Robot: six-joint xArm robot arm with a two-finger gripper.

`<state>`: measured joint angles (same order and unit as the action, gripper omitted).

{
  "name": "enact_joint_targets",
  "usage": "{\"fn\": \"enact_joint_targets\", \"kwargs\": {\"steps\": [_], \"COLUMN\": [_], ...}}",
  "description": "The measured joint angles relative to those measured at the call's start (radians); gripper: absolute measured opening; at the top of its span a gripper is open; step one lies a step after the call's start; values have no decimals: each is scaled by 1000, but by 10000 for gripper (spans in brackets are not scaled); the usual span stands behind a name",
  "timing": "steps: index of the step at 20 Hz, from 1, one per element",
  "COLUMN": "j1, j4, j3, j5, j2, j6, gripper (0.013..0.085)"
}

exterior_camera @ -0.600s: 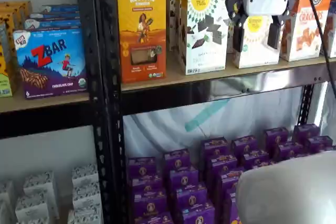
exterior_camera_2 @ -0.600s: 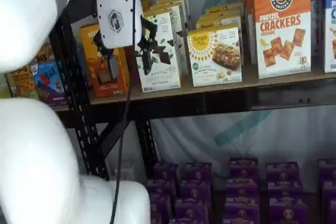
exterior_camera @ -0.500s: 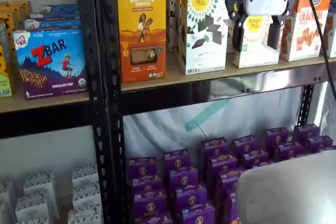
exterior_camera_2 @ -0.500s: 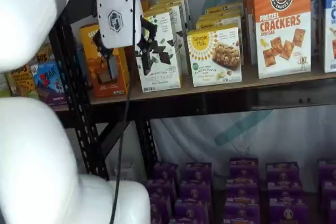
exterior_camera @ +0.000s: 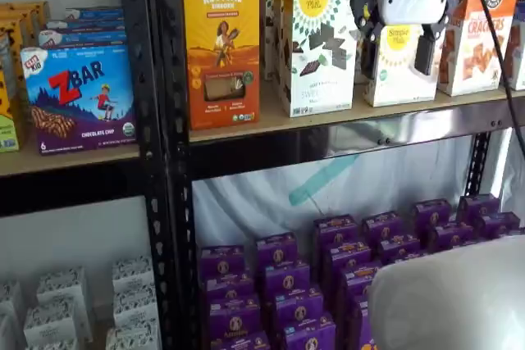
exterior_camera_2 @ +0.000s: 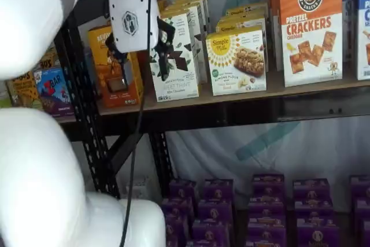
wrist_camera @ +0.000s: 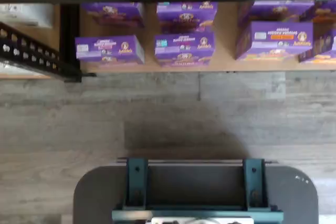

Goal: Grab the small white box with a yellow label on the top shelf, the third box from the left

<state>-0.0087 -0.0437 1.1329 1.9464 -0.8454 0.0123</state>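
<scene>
Jaws apart, nothing btwn them: white-bodied gripper w/ two black fingers (exterior_camera: 397, 48) hangs in front of the small white box with a yellow label (exterior_camera: 399, 71), fingers at its 9 and 3 o'clock. Box stands upright on the tan top shelf w/ black front rail (exterior_camera: 344, 125); taller white Simple Mills box w/ chocolate pieces (exterior_camera: 320, 45) at its 9, orange pretzel crackers box (exterior_camera: 476, 34) at 3.

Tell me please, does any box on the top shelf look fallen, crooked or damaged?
Nothing stands out. On the top shelf, the small white box with a yellow label, the taller Simple Mills box, the orange Revival box and the pretzel crackers box all stand upright and look undamaged.
</scene>
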Motion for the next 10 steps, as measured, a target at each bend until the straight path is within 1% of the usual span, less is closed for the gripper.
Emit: {"fn": "enact_joint_targets", "kwargs": {"steps": [2, 4, 6, 10], "j1": [-10, -34, -66, -146], "j4": [12, 18, 21, 24], "j3": [-3, -2, 3, 24], "j5": [-35, -72, -106, -171], "j2": [11, 31, 55, 122], "j6": [-15, -40, -71, -152], "gripper": [850, 850, 850, 850]}}
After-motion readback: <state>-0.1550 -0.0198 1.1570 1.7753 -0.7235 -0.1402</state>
